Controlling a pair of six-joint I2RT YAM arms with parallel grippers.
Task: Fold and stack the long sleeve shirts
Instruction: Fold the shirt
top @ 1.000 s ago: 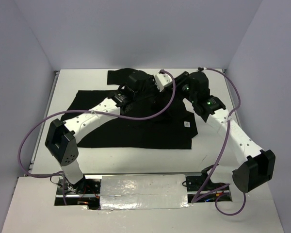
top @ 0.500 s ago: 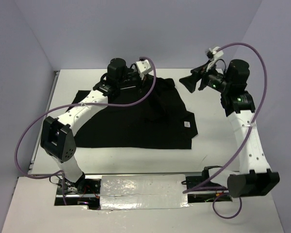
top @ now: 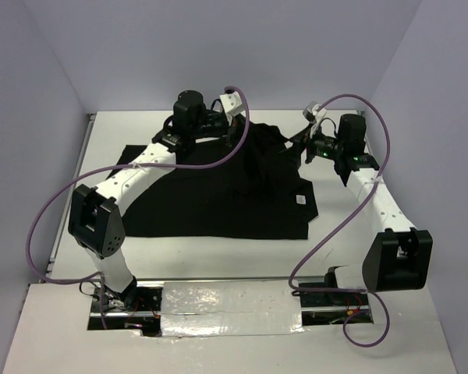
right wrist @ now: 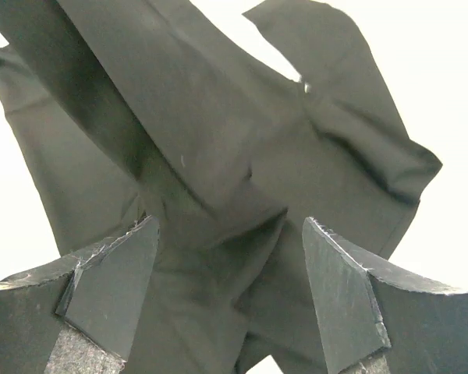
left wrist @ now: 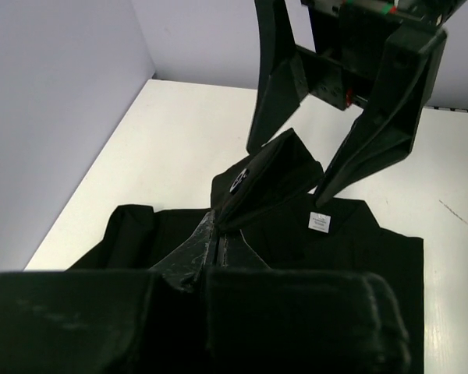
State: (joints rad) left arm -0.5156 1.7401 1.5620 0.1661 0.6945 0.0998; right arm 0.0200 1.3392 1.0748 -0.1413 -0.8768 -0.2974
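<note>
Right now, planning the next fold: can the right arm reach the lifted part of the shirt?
Probably yes. The right gripper stands open facing the shirt where the left gripper pinches it up; nothing lies between.

White table (top: 218, 257), pale lavender walls (top: 218, 54)

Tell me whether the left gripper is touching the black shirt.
Touching. The left wrist view shows the left gripper with its jaws shut on a raised fold of the black shirt; the cloth runs straight out from their tips.
</note>
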